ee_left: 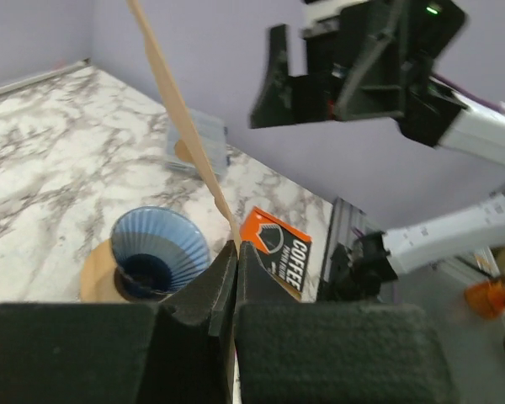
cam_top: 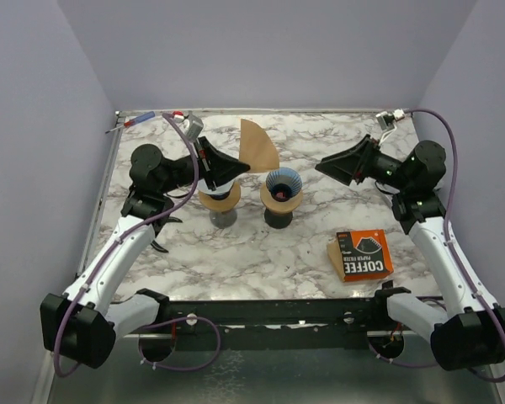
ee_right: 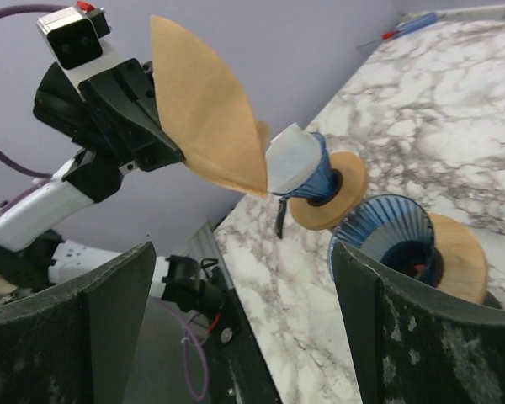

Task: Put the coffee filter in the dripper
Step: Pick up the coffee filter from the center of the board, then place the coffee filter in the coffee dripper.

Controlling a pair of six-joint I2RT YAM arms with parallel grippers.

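Observation:
My left gripper is shut on the bottom corner of a brown paper coffee filter and holds it upright in the air. In the left wrist view my gripper pinches the filter, seen edge-on. A blue ribbed dripper stands on a round wooden stand just right of and below the filter; it also shows in the left wrist view and the right wrist view. My right gripper is open and empty, right of the dripper, facing the filter.
A second dripper stand sits under my left gripper; in the right wrist view it holds something white. An orange coffee filter box lies at the front right. A screwdriver lies at the back left corner.

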